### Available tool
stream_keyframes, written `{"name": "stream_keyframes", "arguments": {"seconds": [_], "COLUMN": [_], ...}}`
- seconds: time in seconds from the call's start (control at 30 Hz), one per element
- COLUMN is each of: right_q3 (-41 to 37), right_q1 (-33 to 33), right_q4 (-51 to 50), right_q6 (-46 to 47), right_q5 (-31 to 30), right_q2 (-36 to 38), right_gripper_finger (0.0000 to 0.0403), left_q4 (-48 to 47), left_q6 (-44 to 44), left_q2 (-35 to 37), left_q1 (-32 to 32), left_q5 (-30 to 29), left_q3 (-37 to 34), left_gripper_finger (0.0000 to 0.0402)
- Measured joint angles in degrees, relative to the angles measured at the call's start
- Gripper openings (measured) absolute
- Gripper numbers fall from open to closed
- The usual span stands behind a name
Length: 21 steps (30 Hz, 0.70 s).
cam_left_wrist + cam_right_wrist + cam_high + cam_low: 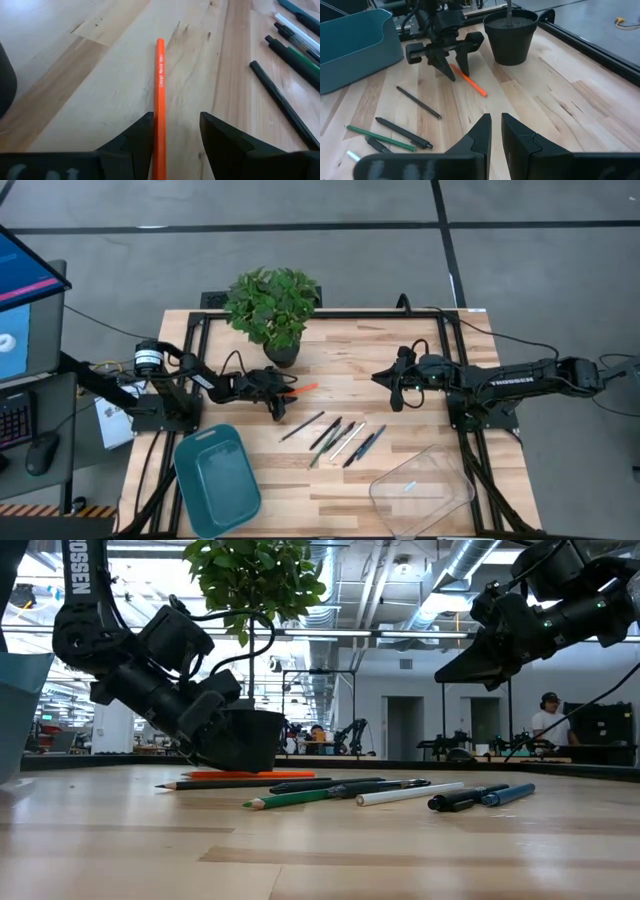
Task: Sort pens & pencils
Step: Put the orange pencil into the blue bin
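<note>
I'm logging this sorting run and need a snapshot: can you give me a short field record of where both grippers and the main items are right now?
left gripper: open, low over the table, fingers either side of the orange pencil, not closed on it
right gripper: nearly shut, holding nothing, raised above the table
other pens and pencils: loose on the wood, mid-table
teal tray: near the left arm, nothing in it
clear container: near the right arm
potted plant: far edge of the table
</note>
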<state>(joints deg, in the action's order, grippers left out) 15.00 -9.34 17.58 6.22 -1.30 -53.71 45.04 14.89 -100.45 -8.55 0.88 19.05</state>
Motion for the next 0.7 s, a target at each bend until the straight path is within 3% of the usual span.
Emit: {"name": "stream_keyframes", "arguments": {"seconds": [0.7], "right_q3": [0.0], "right_q1": [0.0], "right_q4": [0.0], "right_q6": [-0.2], "right_q5": [0.0], "right_q2": [0.0], "right_gripper_finger": [0.0066], "left_q4": [-1.8], "left_q6": [-1.8], "left_q2": [0.0], "left_q1": [0.1], "left_q5": [-3.2], "left_q3": [0.0], "left_gripper_finger": [0.0149]}}
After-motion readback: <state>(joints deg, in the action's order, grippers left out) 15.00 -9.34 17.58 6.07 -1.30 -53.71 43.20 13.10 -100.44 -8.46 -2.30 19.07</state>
